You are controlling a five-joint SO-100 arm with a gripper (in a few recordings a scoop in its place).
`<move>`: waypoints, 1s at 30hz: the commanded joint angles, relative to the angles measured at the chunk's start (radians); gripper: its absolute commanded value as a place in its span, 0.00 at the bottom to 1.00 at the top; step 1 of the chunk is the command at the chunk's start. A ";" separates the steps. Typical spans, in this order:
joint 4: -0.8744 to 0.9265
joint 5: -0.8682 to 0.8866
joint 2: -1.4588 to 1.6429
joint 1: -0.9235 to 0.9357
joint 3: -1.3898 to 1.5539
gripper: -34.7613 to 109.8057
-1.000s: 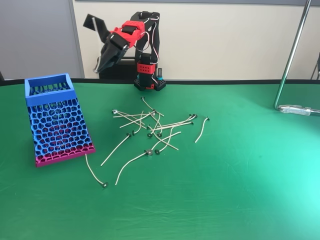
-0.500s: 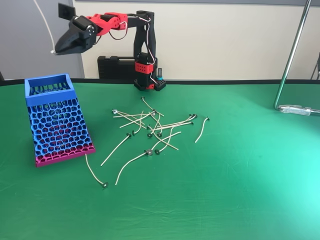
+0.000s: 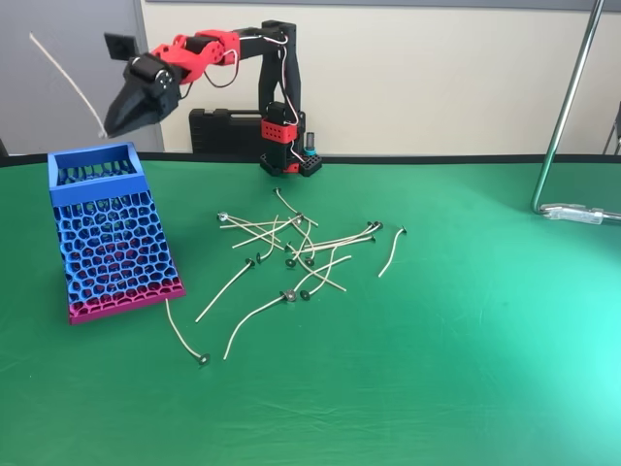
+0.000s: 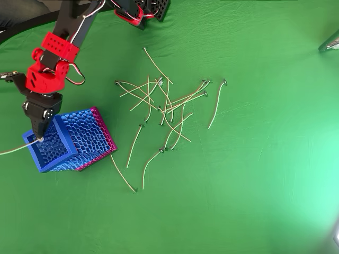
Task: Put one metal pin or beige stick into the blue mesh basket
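- Green cloth-covered table point(image 3: 466, 388) is carrying everything, with loose beige sticks point(image 3: 301, 252) lying mid-frame as spare stock.
- Tall blue honeycomb-mesh plastic basket point(image 3: 112, 243) is standing at the left, mouth upward for the drop.
- Red-and-black gripper point(image 3: 121, 121), upper left, is clamping one thin beige stick point(image 3: 63, 68) above the basket rim; in the overhead view point(image 4: 38, 135) it is hanging over the opening.

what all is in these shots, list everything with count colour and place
blue mesh basket: one, blue with a magenta band at its base, left side of the table in the fixed view
held stick: one, beige, gripped at one end, trailing out past the basket's rim
loose sticks: a tangled pile, too overlapped to count, beige with dark metal ends, mid-table
stray stick: one, beige, just in front of the basket's base
table cloth: one, green
metal stand: one, silver, right edge
black case: one, behind the arm's base
arm: one, red and black, rear of the table
claw: one, black, over the basket's opening, shut on the held stick
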 commanded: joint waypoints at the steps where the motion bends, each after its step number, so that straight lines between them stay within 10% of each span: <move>1: 0.002 0.009 0.005 0.006 -0.002 0.24; 14: -0.021 0.069 0.006 0.031 -0.020 0.47; 30: 0.003 0.067 0.032 0.031 -0.046 0.42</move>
